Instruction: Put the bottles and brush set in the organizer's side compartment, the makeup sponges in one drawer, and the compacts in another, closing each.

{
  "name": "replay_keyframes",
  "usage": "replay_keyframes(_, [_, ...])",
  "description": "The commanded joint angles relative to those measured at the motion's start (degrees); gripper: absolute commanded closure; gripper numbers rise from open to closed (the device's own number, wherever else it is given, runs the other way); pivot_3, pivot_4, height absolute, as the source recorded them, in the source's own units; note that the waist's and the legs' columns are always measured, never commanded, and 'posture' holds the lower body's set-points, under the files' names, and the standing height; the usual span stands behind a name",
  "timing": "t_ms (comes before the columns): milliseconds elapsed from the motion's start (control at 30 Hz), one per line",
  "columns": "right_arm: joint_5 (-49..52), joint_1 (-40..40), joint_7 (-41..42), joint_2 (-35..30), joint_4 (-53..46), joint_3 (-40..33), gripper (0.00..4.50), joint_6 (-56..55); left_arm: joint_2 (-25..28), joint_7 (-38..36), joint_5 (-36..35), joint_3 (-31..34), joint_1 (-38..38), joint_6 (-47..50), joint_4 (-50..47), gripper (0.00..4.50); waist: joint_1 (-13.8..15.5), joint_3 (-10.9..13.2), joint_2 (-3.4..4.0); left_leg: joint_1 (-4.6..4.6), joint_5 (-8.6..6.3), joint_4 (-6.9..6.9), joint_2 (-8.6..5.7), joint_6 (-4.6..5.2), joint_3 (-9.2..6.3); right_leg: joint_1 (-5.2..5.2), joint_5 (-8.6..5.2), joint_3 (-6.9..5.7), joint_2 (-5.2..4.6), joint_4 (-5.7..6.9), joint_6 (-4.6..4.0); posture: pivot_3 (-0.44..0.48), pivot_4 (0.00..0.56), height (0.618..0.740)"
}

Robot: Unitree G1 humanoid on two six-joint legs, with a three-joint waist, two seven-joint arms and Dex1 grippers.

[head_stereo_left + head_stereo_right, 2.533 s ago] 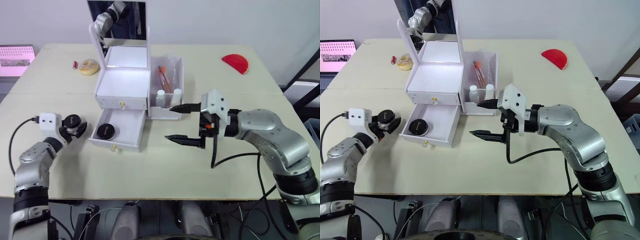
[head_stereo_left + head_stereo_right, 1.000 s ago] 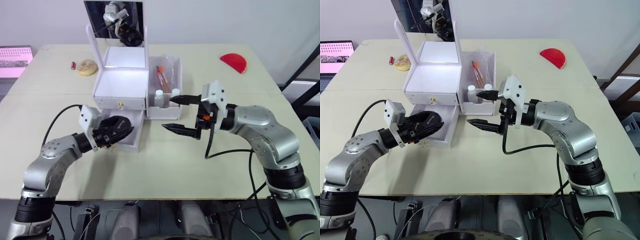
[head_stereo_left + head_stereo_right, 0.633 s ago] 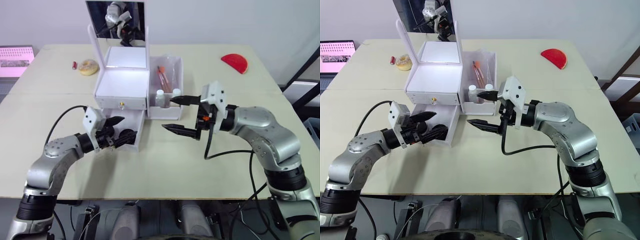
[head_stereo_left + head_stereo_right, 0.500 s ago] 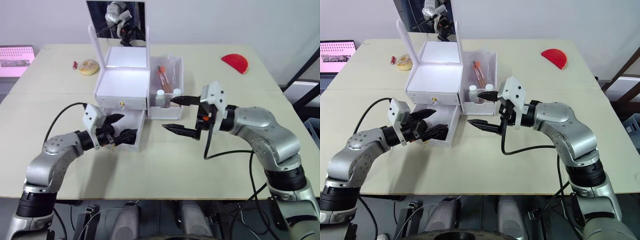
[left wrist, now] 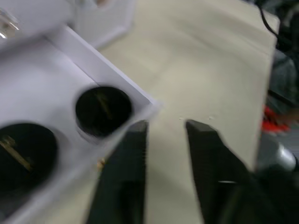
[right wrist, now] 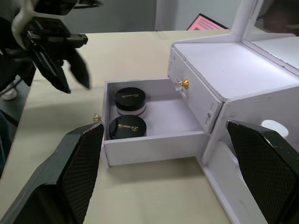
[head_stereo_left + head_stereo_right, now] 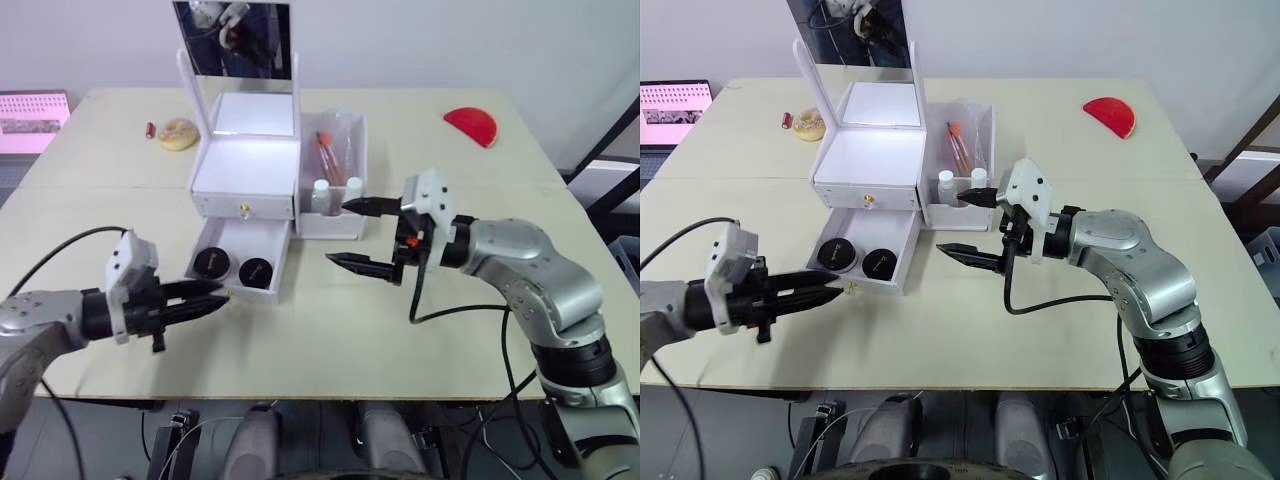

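Beige table (image 7: 300, 340): white organizer (image 7: 250, 175), red half-round piece, doughnut-like ring (image 7: 178, 133).

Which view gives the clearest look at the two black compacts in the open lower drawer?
The right wrist view: both compacts sit side by side in the open drawer, lids and lettering legible. The eye views show them from above as small dark discs. The left wrist view shows them close but blurred, one cut off at the edge.

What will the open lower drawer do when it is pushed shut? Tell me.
The lower drawer should slide in, though it sits skewed in the organizer. It probably moves easily, being thin white plastic. The two compacts lie flat and low, so they likely shift slightly rather than tip.
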Motion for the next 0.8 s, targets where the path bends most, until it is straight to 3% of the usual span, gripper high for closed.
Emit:
replay_keyframes(33, [0.82, -0.45, 0.33, -0.94, -2.15, -2.22, 0.00, -0.64, 3.26, -3.66, 7.31, -1.53, 2.28, -6.35, 1.88, 4.47, -0.12, 0.01, 0.02, 0.01, 0.00, 0.00, 0.00, 0.00, 0.00, 0.00, 0.00, 0.00, 0.00, 0.00, -0.01, 0.000, 0.150, 0.739])
replay_keyframes(300, [1.35, 0.92, -0.63, -1.19, -3.77, -2.89, 0.00, 0.29, 3.80, -1.88, 24.11, -11.31, -3.51, -20.82, 9.70, 4.47, -0.01, 0.02, 0.04, -0.05, 0.00, -0.05, 0.00, 0.00, 0.00, -0.05, 0.01, 0.00, 0.00, -0.04, -0.02, 0.000, 0.150, 0.739])
replay_keyframes(800, [2.65, 1.49, -2.29, -1.84, -6.21, -3.23, 0.00, 3.02, -9.79, 12.09, 36.44, -21.49, -20.91, -22.80, 19.94, 4.47, 0.03, 0.02, 0.04, 0.02, 0.01, 0.07, 0.00, 0.01, -0.01, 0.02, 0.05, -0.01, 0.02, 0.10, 0.01, 0.000, 0.150, 0.739])
